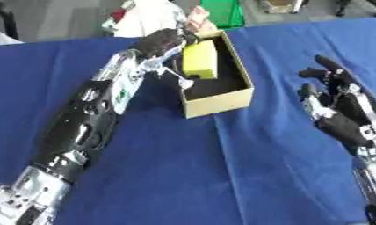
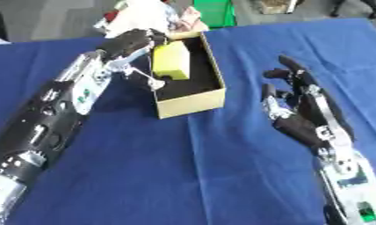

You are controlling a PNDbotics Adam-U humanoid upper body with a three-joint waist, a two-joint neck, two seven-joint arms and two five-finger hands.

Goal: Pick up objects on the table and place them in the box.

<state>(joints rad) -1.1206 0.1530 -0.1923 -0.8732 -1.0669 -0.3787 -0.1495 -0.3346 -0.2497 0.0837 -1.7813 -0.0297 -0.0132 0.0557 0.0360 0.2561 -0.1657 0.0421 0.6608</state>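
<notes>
Left hand (image 1: 162, 41) curled round yellow block (image 1: 200, 60), lowering it into box (image 1: 218, 103). Right hand (image 2: 302, 115) idle, fingers relaxed. Next, prob: let go, pull clear w/o nudging box.

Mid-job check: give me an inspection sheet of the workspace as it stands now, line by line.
Surface: table under blue cloth; no loose things seen on it.
Job's things: open cardboard box, dark inside; yellow block over its far end, at the left hand's fingers.
Clutter: nothing seen on the cloth.
Hands: left hand at the box's far left corner, whether it grips the block cannot be told; right hand open, held above the cloth right of the box.
Cables: nothing seen.
Surroundings: green thing and white and pink things beyond the far edge.
</notes>
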